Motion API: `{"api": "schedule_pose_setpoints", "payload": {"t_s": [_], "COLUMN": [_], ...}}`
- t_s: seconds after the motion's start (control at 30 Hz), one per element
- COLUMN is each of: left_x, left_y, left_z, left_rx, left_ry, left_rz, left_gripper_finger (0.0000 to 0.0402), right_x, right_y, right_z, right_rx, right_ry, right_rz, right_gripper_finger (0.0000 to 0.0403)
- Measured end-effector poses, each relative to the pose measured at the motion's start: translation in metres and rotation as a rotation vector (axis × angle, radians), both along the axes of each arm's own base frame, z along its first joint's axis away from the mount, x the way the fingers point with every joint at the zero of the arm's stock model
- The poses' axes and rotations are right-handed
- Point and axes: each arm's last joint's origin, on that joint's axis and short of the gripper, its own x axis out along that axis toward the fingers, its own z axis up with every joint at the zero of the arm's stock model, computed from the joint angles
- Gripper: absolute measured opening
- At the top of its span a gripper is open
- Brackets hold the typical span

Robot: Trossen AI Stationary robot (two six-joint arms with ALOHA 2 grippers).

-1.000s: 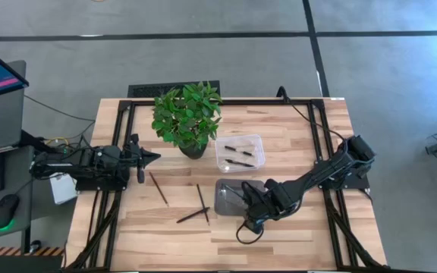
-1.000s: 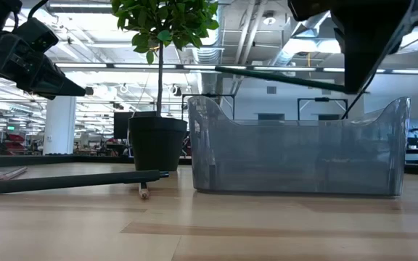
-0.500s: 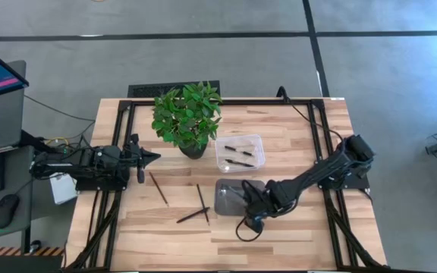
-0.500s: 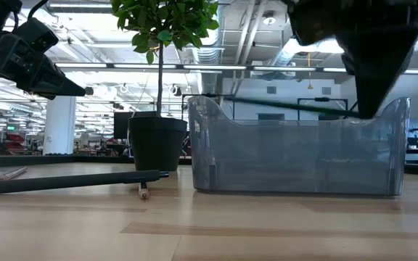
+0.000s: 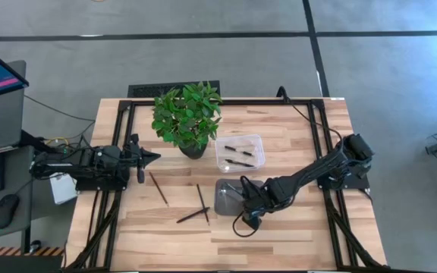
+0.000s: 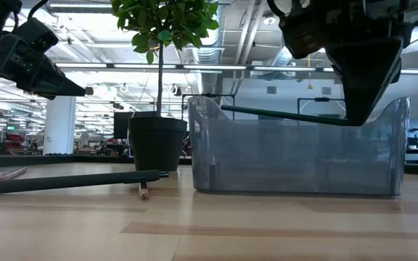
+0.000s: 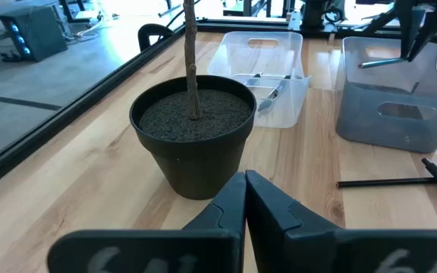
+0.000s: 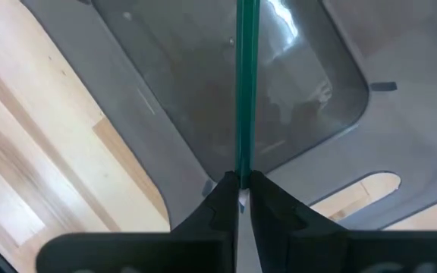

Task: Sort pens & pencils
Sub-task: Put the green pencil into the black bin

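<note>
My right gripper [image 5: 250,208] is shut on a green pencil [image 8: 245,76] above the near end of the grey bin [image 5: 232,196]. In the low view the pencil [image 6: 281,116] lies nearly level at the height of the bin's rim [image 6: 296,156]. A clear bin [image 5: 240,152] farther back has dark pens lying in it. Three slim dark sticks [image 5: 158,188], [image 5: 202,202], [image 5: 192,215] lie flat on the table to the left of the grey bin. My left gripper [image 5: 154,158] is shut and hovers left of the plant pot [image 7: 196,129]. My right gripper pinches the green pencil at one end [image 8: 243,173] between its two fingertips [image 8: 222,193]. The fingers point down from above. The pencil is lifted clear and sticks out almost level over the grey bin's hollow, with its free end [image 6: 227,109] slightly higher.
A potted plant [image 5: 188,117] stands at the table's far middle, beside the clear bin. A long dark stick [image 6: 71,181] lies in the low view's foreground. Bare wood shows along the near edge [image 5: 294,243] and on the right.
My right gripper has stayed over the grey bin's near end, and has gone down. The green pencil in its hold has dropped from well above the bin's rim to about rim height, staying nearly level.
</note>
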Motion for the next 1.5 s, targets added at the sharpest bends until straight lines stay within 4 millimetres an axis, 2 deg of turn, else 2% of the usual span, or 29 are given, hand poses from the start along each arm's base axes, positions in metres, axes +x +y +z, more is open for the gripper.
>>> {"api": "schedule_pose_setpoints", "payload": {"t_s": [0.23, 0.6, 0.93, 1.07, 1.33, 1.5], "left_x": [0.0, 0.0, 0.0, 0.0, 0.0, 0.0], "left_y": [0.0, 0.0, 0.0, 0.0, 0.0, 0.0], "left_z": [0.0, 0.0, 0.0, 0.0, 0.0, 0.0], "left_rx": [0.0, 0.0, 0.0, 0.0, 0.002, 0.002], "left_ry": [0.0, 0.0, 0.0, 0.004, 0.007, 0.007], "left_rz": [0.0, 0.0, 0.0, 0.001, 0.005, 0.004], "left_gripper_finger": [0.0, 0.0, 0.0, 0.0, 0.0, 0.0], "right_x": [-0.001, 0.004, 0.02, 0.021, 0.023, 0.027], "right_y": [0.001, -0.011, -0.009, -0.007, -0.007, -0.006], "right_z": [0.0, 0.0, -0.041, -0.049, -0.044, -0.036], "right_rx": [0.026, 0.046, 0.096, 0.083, 0.089, 0.092], "right_ry": [0.019, 0.033, 0.131, 0.152, 0.104, 0.08], "right_rz": [0.012, -0.056, -0.011, 0.002, 0.005, 0.006], "right_gripper_finger": [0.0054, 0.0055, 0.0056, 0.0056, 0.0062, 0.0095]}}
